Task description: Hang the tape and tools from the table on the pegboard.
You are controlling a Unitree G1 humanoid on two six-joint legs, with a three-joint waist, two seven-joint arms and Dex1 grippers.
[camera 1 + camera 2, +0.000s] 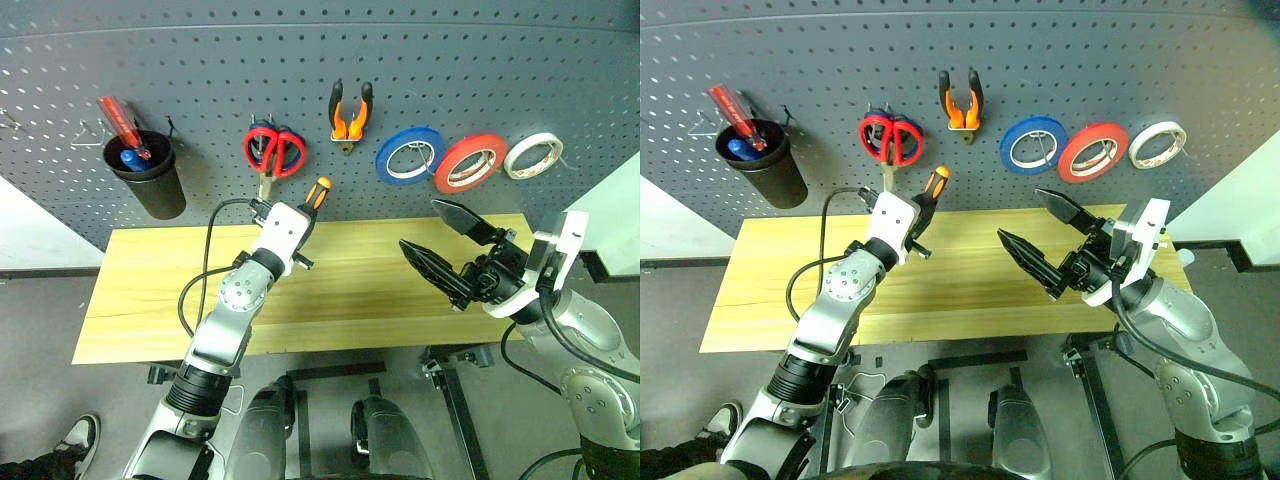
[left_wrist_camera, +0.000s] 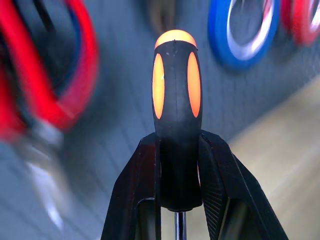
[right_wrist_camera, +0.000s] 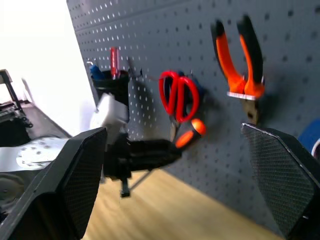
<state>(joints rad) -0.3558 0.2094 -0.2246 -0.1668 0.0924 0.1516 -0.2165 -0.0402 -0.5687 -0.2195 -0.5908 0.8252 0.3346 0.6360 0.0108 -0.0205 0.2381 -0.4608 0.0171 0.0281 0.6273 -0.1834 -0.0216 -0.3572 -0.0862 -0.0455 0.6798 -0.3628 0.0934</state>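
Left tool (image 1: pixel 312 203) around screwdriver (image 1: pixel 319 190) handle, below pegboard (image 1: pixel 200 60) scissors (image 1: pixel 273 151)

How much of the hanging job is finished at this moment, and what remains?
Mostly done: the red tape, the red-handled scissors and the pliers already hang on the pegboard. The left hand is shut on the screwdriver, the last item, lifted toward the board. The right hand is open, holding nothing.
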